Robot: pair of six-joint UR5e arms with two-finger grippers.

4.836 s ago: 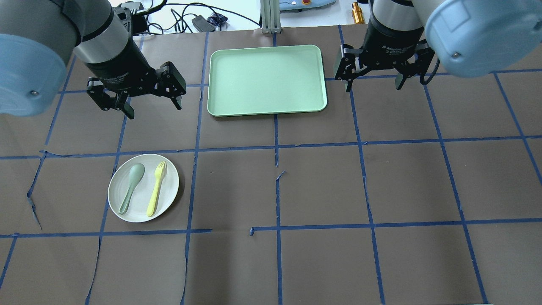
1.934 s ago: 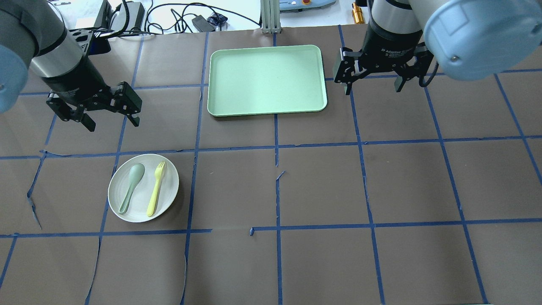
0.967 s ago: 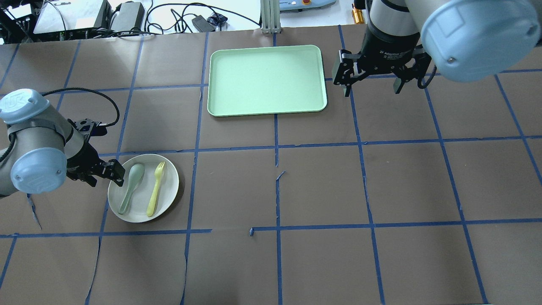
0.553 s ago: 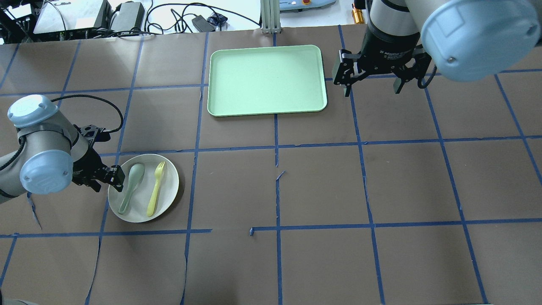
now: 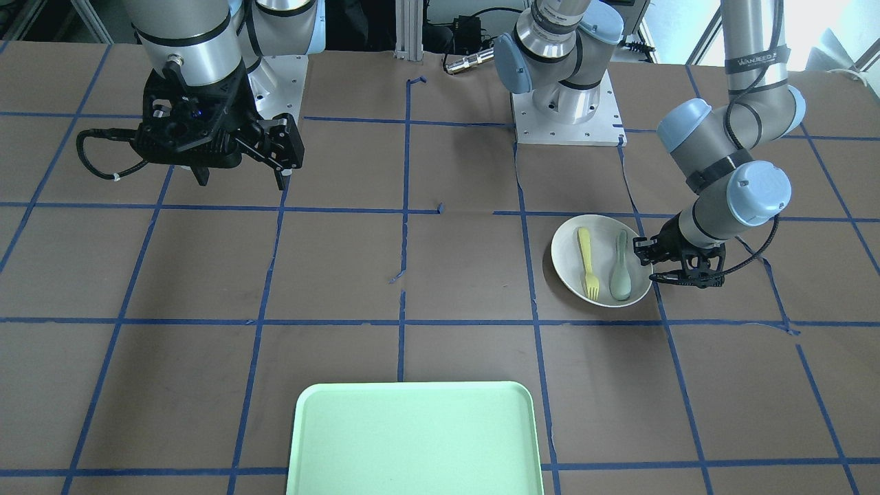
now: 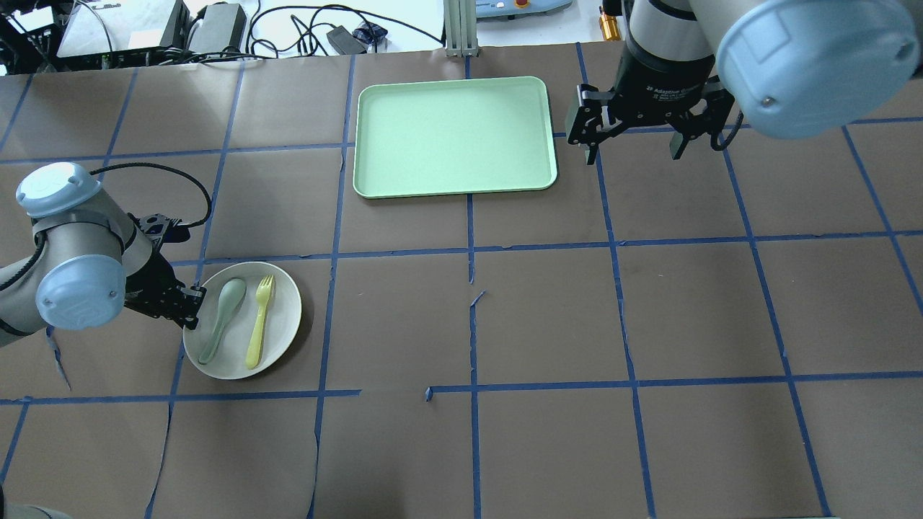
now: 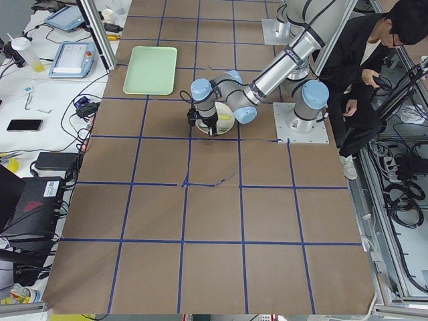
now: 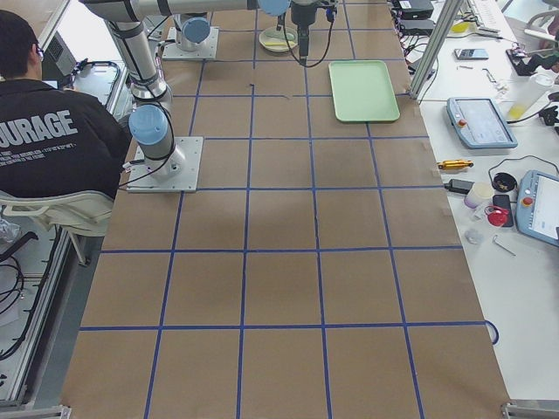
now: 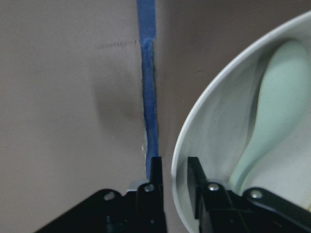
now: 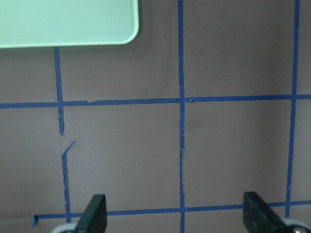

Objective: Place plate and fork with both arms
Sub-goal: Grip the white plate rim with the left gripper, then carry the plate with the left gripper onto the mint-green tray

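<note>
The off-white plate (image 6: 283, 310) lies at the near left of the table and carries the yellow fork (image 6: 258, 321) and a grey-green spoon (image 6: 221, 317). It also shows in the front view (image 5: 568, 253) with the fork (image 5: 586, 265). My left gripper (image 6: 192, 307) is low at the plate's left rim, shut on it. In the left wrist view its fingers (image 9: 155, 175) straddle the rim (image 9: 204, 127). My right gripper (image 6: 630, 147) hangs open and empty above the table, right of the mint-green tray (image 6: 454, 135).
The tray lies at the far middle of the table (image 5: 412, 440). Brown paper with a blue tape grid covers the table. Cables and devices lie beyond the far edge. A seated person (image 7: 374, 60) is beside the robot's base.
My left arm came down from beside the tray to the plate's left rim and its gripper shut on it; the plate shifted slightly left. The right arm barely moved.
</note>
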